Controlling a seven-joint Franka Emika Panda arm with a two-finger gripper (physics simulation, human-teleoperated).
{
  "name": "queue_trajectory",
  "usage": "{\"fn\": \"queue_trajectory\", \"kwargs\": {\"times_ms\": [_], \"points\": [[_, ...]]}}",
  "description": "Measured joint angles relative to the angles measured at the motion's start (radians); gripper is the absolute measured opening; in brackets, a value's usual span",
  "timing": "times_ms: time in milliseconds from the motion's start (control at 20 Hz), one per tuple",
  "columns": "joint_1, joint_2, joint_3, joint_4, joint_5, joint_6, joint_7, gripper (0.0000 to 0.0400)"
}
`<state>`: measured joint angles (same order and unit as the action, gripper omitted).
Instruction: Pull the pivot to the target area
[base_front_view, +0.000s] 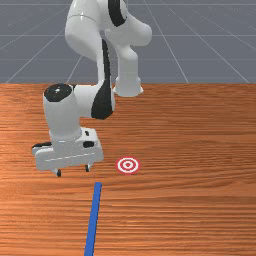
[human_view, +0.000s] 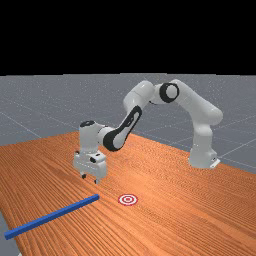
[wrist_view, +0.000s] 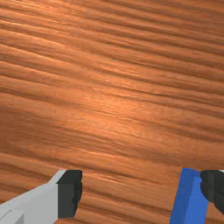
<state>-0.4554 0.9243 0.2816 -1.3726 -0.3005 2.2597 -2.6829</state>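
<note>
The table (base_front_view: 200, 150) runs back to a straight rear edge behind the arm's base (base_front_view: 128, 89). In the far view, the long blue bar (base_front_view: 93, 215) stretches from the wood inside that top out to the table's edge at the far view's left. Its inner end lies near the round target (base_front_view: 128, 165), with a strip of wood between the two. More wood spreads from the target toward the front view's right and back to the base, giving wide room sideways and toward the arm (base_front_view: 90, 30). The gripper (base_front_view: 73, 171) hangs above the surface, and wood spans the ground between it and the target.

The gripper is open, its two fingers set wide apart and gripping nothing. The bar's inner end lies lower than the fingertips and near the finger closer to the target, apart from it in both the front and far views. In the wrist view, that end appears just inside the same finger, which partly overlaps it, while the other finger stands well away from it.

The bar is straight, slim and square-edged, a plain matte blue with a lighter and a darker face. The target is flat, with red and white rings. The table is orange-brown wood with streaky dark grain. The arm has smooth white casings with black joints, and the fingers end in dark, blocky tips.
</note>
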Motion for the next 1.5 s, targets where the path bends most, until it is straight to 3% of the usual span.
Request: {"fn": "queue_trajectory", "kwargs": {"times_ms": [50, 100, 200, 250, 400, 450, 500, 550, 600, 750, 800, 950, 1000, 1250, 1300, 1500], "points": [[0.047, 0.125, -0.008, 0.244, 0.007, -0.107, -0.063, 0.04], [0.091, 0.125, -0.084, 0.253, 0.084, -0.104, 0.426, 0.04], [0.092, 0.125, -0.083, 0.253, 0.084, -0.105, 0.426, 0.04], [0.075, 0.17, -0.032, 0.328, 0.034, -0.142, 0.106, 0.04], [0.099, 0.268, -0.024, 0.512, 0.028, -0.224, -0.018, 0.04], [0.111, 0.279, -0.043, 0.536, 0.046, -0.233, 0.108, 0.04], [0.118, 0.32, -0.029, 0.614, 0.034, -0.269, -0.038, 0.04], [0.152, 0.378, -0.085, 0.733, 0.094, -0.318, -0.053, 0.04], [0.135, 0.322, -0.07, 0.619, 0.072, -0.27, 0.27, 0.04], [0.135, 0.323, -0.07, 0.619, 0.072, -0.27, 0.27, 0.04], [0.122, 0.335, -0.034, 0.629, 0.037, -0.265, -0.001, 0.04], [0.141, 0.393, -0.069, 0.685, 0.066, -0.261, 0.224, 0.04], [0.173, 0.417, -0.125, 0.702, 0.015, -0.22, 0.279, 0.04], [0.167, 0.399, -0.117, 0.675, 0.021, -0.22, 0.273, 0.04], [0.202, 0.472, -0.194, 0.776, 0.078, -0.23, 0.266, 0.04], [0.172, 0.461, -0.135, 0.771, 0.131, -0.276, 0.206, 0.04]]}}
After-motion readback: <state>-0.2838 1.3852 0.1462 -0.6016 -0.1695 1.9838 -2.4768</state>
